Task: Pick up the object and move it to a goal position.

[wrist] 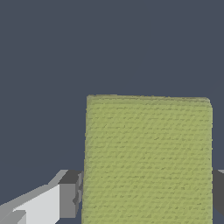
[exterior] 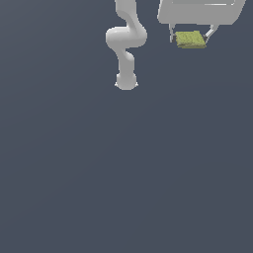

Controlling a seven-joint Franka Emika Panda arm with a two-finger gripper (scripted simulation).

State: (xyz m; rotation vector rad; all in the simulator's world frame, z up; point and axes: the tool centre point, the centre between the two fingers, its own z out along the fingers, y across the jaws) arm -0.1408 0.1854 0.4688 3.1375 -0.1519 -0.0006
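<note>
The object is a small flat yellow-green block with a mottled surface (exterior: 190, 39). It sits between the two fingers of my white gripper (exterior: 191, 38) near the top of the exterior view, towards its right. In the wrist view the block (wrist: 148, 159) fills the gap between the fingertips (wrist: 69, 199), and both pads press against its sides. The gripper is shut on the block. The gripper's wide white body (exterior: 200, 11) is partly cut off by the picture edge.
The arm's white links and round base (exterior: 126, 81) stand at the top middle of the exterior view. A plain dark grey floor (exterior: 123, 173) spreads under everything.
</note>
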